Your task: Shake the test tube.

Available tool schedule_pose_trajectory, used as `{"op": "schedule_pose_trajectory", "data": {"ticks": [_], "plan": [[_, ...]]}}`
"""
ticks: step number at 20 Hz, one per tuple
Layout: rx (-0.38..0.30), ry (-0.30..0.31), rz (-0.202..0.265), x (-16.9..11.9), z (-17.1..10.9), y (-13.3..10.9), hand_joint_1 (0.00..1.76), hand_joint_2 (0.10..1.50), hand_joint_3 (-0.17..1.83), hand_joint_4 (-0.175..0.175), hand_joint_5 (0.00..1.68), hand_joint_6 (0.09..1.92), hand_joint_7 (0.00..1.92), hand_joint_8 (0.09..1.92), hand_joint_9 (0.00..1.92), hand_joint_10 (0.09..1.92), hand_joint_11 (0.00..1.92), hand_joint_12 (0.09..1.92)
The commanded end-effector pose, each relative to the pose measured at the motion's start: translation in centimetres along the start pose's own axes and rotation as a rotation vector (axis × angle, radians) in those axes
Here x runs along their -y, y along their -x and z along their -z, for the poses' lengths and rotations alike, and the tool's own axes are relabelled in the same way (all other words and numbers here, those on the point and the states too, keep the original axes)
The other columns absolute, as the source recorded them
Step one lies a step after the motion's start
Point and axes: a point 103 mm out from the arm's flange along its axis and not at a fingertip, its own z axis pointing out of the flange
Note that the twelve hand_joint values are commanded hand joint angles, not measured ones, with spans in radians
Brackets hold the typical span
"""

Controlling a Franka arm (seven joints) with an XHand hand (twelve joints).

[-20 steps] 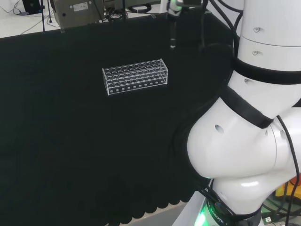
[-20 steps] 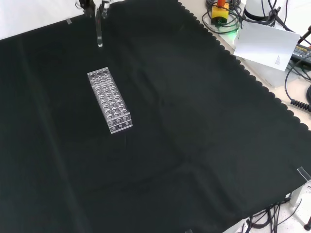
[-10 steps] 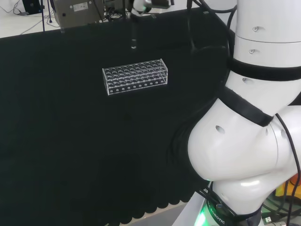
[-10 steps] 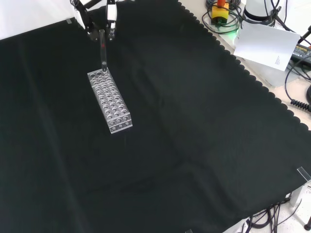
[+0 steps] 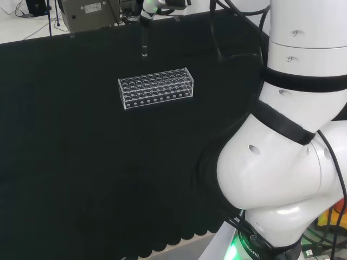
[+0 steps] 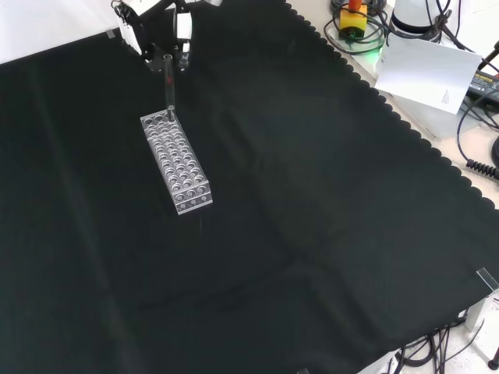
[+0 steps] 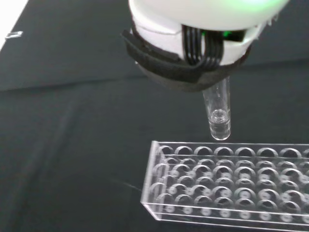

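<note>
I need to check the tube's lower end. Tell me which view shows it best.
The wrist view: the tube hangs close and large below the hand, its rounded end just above the rack. In the head view it is a thin faint line; in the front view a slim tube over the rack's far end.

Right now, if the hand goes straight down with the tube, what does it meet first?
Probably the rack: the tube in the hand hangs above its far end, though depth is unclear.
</note>
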Motion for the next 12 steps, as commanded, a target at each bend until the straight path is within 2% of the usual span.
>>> {"op": "schedule_pose_trajectory", "data": {"ticks": [1, 8, 12], "plan": [[0.048, -0.020, -0.119, 0.9, -0.1, 4.5, 1.44, 0.63, 0.60, -0.175, 1.35, 0.30, 1.44, 0.66, 1.54, 0.09, 1.20, 0.85], [0.084, -0.025, -0.319, 3.0, 0.9, 11.9, 1.44, 0.63, 0.60, -0.175, 1.35, 0.30, 1.44, 0.66, 1.54, 0.09, 1.19, 0.85], [0.108, -0.015, -0.395, 4.1, 1.9, 14.8, 1.44, 0.63, 0.60, -0.175, 1.35, 0.30, 1.44, 0.66, 1.54, 0.09, 1.19, 0.85]]}}
